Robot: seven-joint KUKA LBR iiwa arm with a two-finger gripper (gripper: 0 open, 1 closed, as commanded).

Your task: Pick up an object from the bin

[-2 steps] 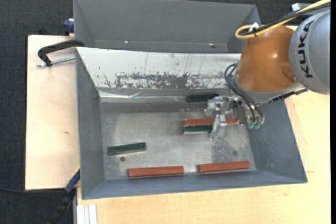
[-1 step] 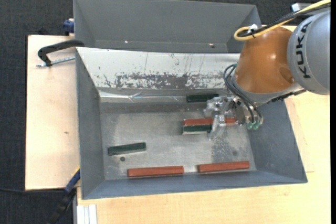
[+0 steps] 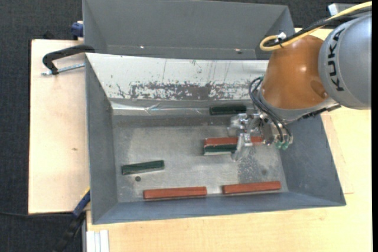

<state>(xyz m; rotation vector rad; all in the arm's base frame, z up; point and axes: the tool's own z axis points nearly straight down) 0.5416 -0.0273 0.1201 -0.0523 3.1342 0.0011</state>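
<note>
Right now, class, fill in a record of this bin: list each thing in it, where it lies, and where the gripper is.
container: grey metal bin
gripper: gripper, right of the bin's centre, at the right ends of the two middle bars
centre: middle red-brown bar and middle green bar, lying side by side
back: back green bar, along the far wall
left: left green bar
front: front-left red-brown bar, front-right red-brown bar
held: cannot tell

Red-brown bar (image 3: pixel 220 141) lay flat, lengthwise left-right, approx. mid-floor of the bin (image 3: pixel 171 141), w/ a dark green bar (image 3: pixel 216 150) right alongside its near edge.
</note>
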